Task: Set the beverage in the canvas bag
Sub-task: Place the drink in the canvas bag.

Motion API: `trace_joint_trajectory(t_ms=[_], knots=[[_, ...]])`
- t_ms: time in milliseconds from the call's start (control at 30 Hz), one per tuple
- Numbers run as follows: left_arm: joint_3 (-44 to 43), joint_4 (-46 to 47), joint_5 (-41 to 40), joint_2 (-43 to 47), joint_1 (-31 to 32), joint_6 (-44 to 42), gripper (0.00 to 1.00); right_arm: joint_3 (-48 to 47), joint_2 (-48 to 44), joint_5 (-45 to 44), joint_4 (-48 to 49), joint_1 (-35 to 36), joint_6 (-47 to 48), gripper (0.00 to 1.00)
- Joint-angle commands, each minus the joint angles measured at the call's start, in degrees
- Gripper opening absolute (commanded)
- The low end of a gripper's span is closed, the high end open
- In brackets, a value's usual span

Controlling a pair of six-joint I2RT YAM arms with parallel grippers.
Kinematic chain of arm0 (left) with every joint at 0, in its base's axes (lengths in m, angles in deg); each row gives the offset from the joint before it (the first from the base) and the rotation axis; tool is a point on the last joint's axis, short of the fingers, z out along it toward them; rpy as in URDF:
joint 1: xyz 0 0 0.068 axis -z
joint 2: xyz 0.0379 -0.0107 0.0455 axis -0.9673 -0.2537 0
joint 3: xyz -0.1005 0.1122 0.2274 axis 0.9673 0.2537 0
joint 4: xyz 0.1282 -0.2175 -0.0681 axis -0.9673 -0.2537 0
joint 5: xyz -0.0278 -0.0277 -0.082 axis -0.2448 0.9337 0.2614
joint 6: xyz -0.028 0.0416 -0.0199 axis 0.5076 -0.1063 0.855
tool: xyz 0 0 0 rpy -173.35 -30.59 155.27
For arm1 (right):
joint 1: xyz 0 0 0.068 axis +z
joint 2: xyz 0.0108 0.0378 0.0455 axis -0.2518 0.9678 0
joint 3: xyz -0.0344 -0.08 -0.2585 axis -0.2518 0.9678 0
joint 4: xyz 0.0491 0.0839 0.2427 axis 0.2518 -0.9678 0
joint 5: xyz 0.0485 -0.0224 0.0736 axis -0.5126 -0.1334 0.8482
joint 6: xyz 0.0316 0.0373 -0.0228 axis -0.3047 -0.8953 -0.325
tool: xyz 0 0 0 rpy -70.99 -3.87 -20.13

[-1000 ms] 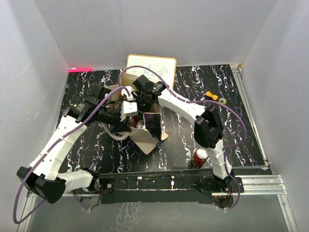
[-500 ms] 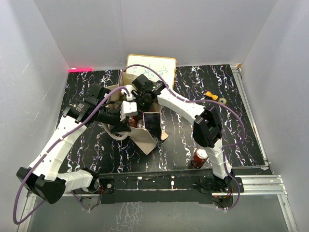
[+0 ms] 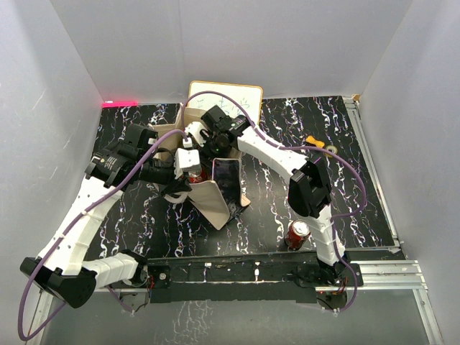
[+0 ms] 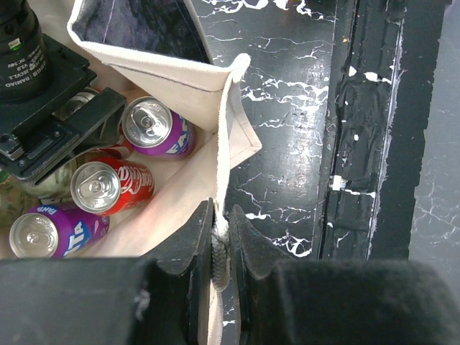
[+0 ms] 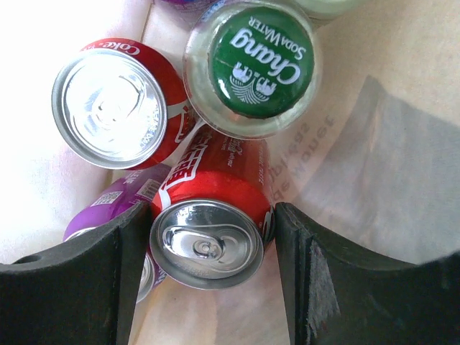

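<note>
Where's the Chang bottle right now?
Right wrist view, top centre: the Chang bottle sits inside the canvas bag, right of a Coke can, next to the gripped can.

We log white shell links on the left arm (image 3: 77, 218) and right arm (image 3: 269, 152), with black joint housings (image 3: 309, 190) between. A purple cable (image 3: 20, 313) runs back from each gripper. On the left gripper (image 4: 220, 237) and right gripper (image 5: 208, 244), thick matte black fingers (image 5: 72, 287) with blunt edges.

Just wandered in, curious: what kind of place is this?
Probably a robotics test cell: two arms bolted at a marbled black table's edge, plain white walls boxing it in, a canvas bag of drink cans.
</note>
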Motion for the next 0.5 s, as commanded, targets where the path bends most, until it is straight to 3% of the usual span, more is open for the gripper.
trace_joint_trajectory(t_ms=[0,467], knots=[[-1.72,-2.73,-1.09,1.19,-0.73,-1.58,0.0,-0.48,0.34,0.14,2.16,-1.99,2.4,0.21],[3.62,-9.04,-2.4,2.63,-0.69,-8.19,0.0,12.57,-4.61,4.92,12.0,-1.04,1.67,0.34]])
